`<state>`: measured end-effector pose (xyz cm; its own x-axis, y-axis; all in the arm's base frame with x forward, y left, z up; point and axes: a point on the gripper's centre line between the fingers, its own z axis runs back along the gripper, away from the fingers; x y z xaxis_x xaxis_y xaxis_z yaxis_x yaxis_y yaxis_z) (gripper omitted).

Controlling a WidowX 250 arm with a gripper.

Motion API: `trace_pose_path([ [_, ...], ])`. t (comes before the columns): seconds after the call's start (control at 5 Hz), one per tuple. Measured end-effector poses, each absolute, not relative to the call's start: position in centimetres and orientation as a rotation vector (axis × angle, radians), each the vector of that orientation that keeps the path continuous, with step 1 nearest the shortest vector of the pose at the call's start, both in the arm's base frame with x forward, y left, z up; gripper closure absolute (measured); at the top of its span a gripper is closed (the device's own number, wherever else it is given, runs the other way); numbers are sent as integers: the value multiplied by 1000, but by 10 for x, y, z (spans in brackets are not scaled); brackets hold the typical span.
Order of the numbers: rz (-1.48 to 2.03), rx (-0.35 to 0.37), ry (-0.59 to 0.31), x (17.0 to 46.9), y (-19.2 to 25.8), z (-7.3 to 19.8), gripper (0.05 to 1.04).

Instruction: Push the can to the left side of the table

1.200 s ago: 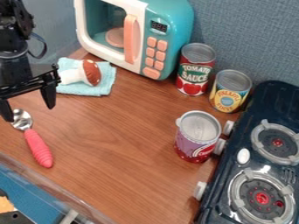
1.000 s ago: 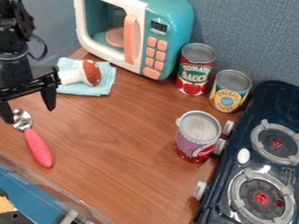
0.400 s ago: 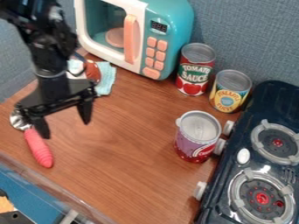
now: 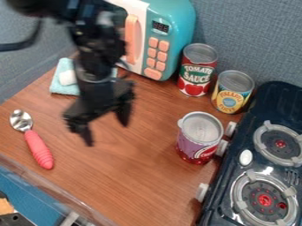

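Purple-and-red can [image 4: 200, 137]: get behind it, then push low

Black and spread, the two fingers of my gripper [image 4: 107, 133] hang over the wooden table [image 4: 126, 176] with nothing between them, well apart from the can. It stands upright at the right of the view, just beside the knobs [image 4: 221, 148] of the toy stove [image 4: 242, 176]. Of the three cans here, I take it for the one to push.

From where I am, I would be shoving it into the stove, so the step in hand, as I judge it, is reaching its far side. I should go over its rim with room to spare, bring my fingers together, and ease down between can and knobs, a tight slot where I could catch either. Contact belongs low on the wall, centred; high up, I might tip it, and off-centre it would likely spin away. Then one slow, level sweep leftward, stopping before the red-handled spoon [image 4: 39, 149] gets bumped
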<state>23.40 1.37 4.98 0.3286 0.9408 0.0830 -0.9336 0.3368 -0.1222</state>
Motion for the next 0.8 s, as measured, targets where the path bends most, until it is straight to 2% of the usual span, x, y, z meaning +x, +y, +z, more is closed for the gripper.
trace_pose_path([
  [0.4, 1105, -70, -53, 281, -47, 38, 83],
  [0.6, 1018, -72, -49, 302, -77, 35, 83],
  [0.8, 975, -79, -73, 307, -96, 42, 83],
])
